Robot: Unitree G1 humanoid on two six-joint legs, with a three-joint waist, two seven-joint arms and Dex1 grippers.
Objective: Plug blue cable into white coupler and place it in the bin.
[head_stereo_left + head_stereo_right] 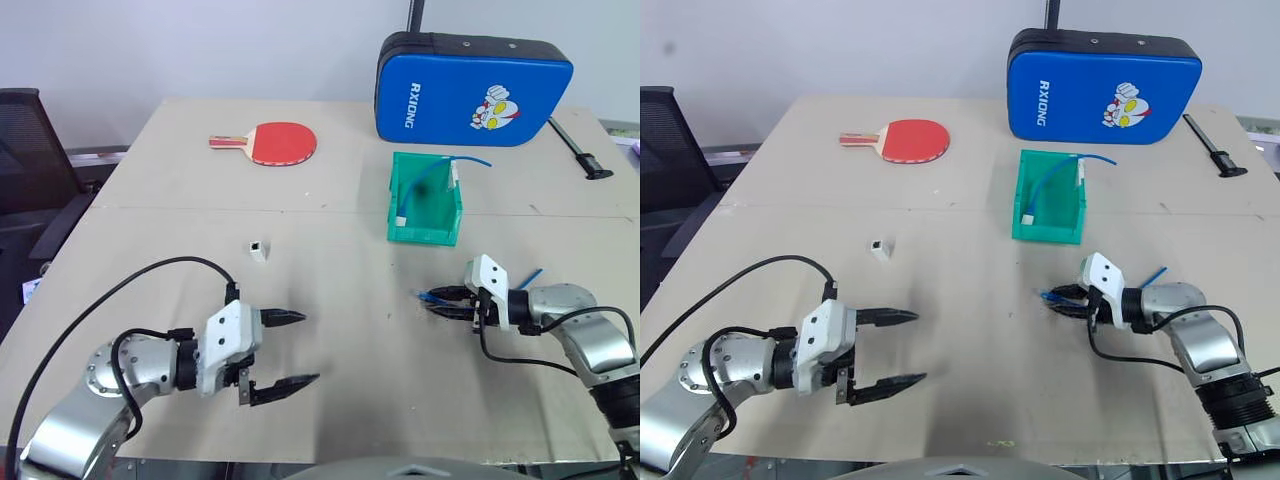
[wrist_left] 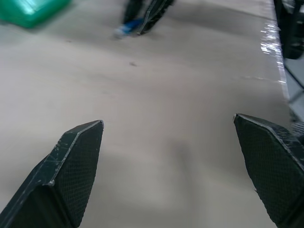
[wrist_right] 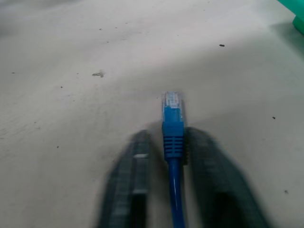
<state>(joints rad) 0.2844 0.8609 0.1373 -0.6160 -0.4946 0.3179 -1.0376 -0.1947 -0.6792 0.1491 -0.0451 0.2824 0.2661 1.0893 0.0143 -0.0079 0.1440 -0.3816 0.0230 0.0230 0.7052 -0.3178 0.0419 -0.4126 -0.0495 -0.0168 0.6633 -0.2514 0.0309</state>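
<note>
At lower right, your right end effector (image 1: 446,301) is clamped on the blue cable (image 3: 172,137); at lower left, your left end effector (image 1: 288,352) stands apart. White coupler (image 1: 259,249) lies left of centre.

We take this for an office or lab room used as a test bench. A plain beige table (image 1: 330,330) stands against a bare white wall (image 1: 200,45), with a black mesh office chair (image 1: 30,150) beside it. The props look staged and unrelated: a red table-tennis paddle (image 1: 272,142), a blue padded case (image 1: 472,88), a small green bin (image 1: 425,200).
</note>
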